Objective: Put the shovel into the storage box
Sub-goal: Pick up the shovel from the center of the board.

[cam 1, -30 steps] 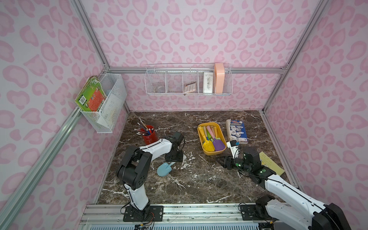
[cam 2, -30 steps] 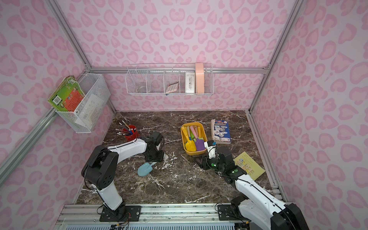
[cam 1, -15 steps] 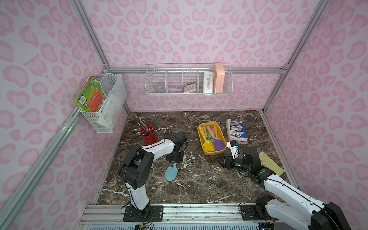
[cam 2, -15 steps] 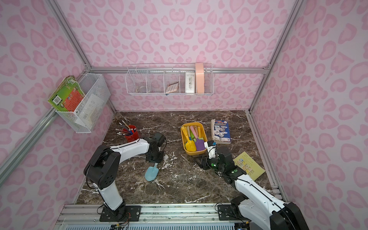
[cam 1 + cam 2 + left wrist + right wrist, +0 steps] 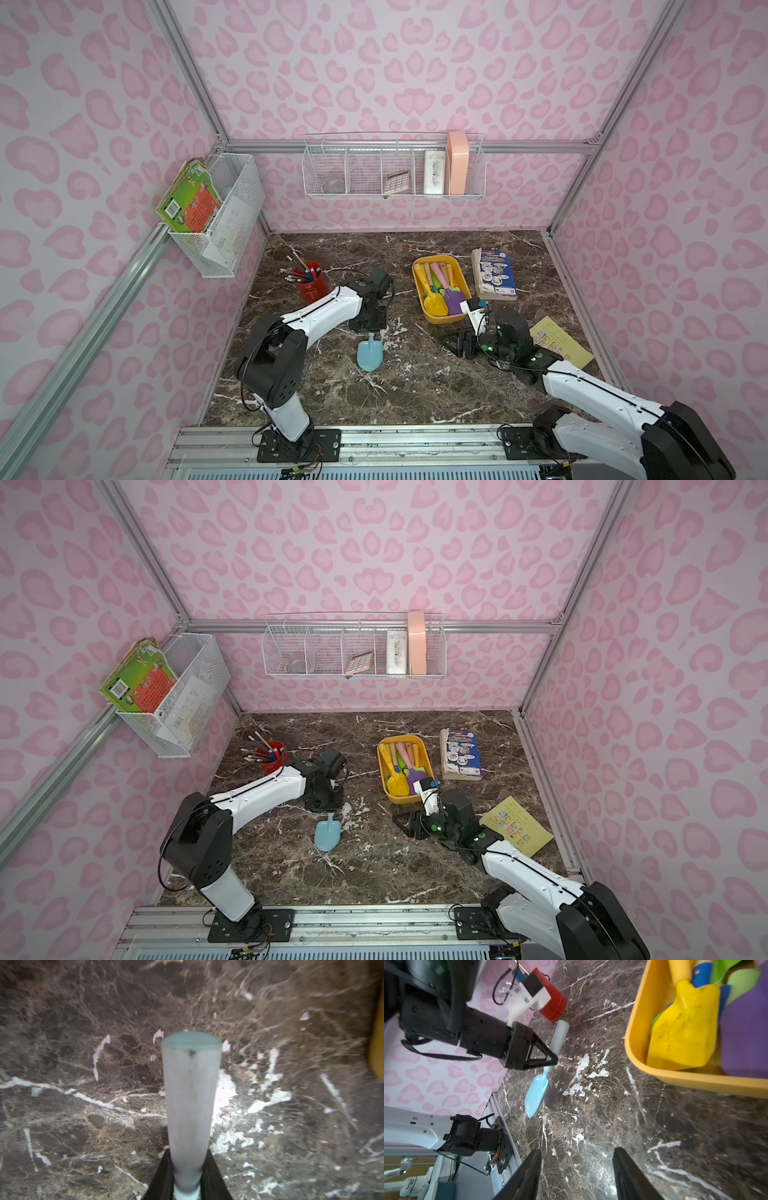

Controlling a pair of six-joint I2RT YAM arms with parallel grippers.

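A light blue shovel (image 5: 369,353) (image 5: 327,835) hangs just over the middle of the marble table, blade toward the front. My left gripper (image 5: 368,330) (image 5: 328,810) (image 5: 187,1188) is shut on its neck, where the pale handle (image 5: 191,1095) meets the blade (image 5: 536,1095). The storage box (image 5: 415,286) (image 5: 380,766) (image 5: 633,1043), a yellow-orange tub, stands to the right and holds several coloured toy shovels. My right gripper (image 5: 451,343) (image 5: 401,825) (image 5: 576,1167) stands open and empty low over the table, near the box's front end and pointing at the blue shovel.
A red pencil cup (image 5: 309,282) stands behind the left arm. A book (image 5: 494,274) lies right of the box, and a yellow booklet (image 5: 559,347) lies beside the right arm. White wire baskets (image 5: 395,170) (image 5: 220,216) hang on the walls.
My left gripper has shut on the shovel's neck. The blade has swung from the left toward the front. My right gripper's jaws have widened a little.
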